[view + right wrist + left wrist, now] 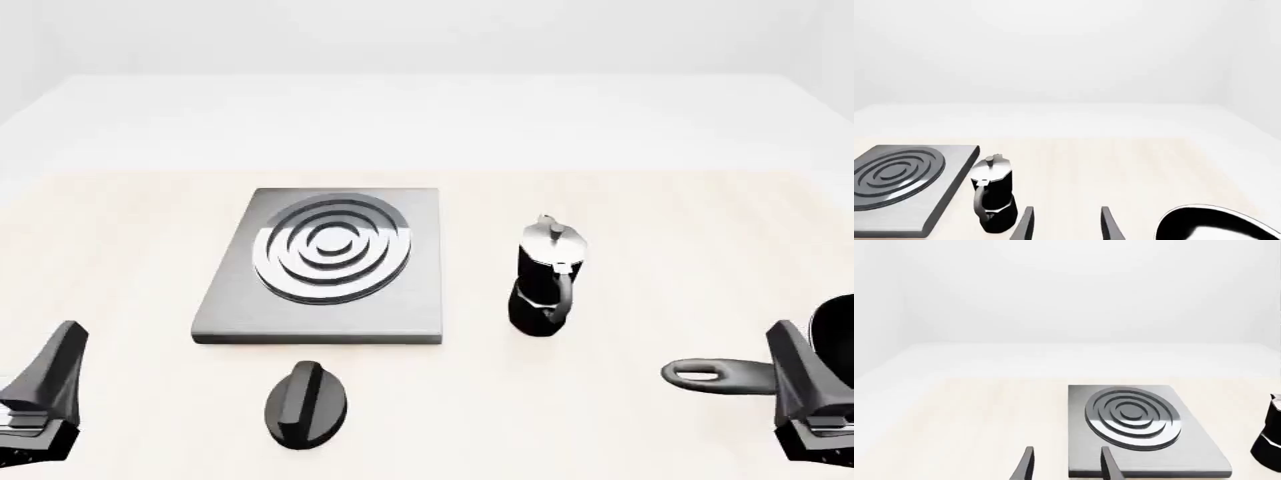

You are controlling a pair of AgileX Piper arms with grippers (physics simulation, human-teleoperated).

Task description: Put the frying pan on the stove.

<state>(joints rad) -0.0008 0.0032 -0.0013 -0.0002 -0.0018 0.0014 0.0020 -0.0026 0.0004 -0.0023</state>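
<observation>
The stove (327,265), a grey slab with silver rings, lies left of the table's middle. At the right edge the frying pan (841,325) shows only a sliver of its black bowl, its handle (721,373) pointing left with the loop hole at the tip. My right gripper (803,375) hangs open just in front of the pan, over the handle's root. In the right wrist view the pan's glossy bowl (1217,226) lies beside the empty, open gripper (1067,227). My left gripper (54,378) sits at the near left, open and empty (1067,467), short of the stove (1141,430).
A black-and-silver moka pot (545,275) stands upright between stove and pan, also seen as the moka pot (994,200) in the right wrist view. A black oval knob (307,403) lies in front of the stove's near edge.
</observation>
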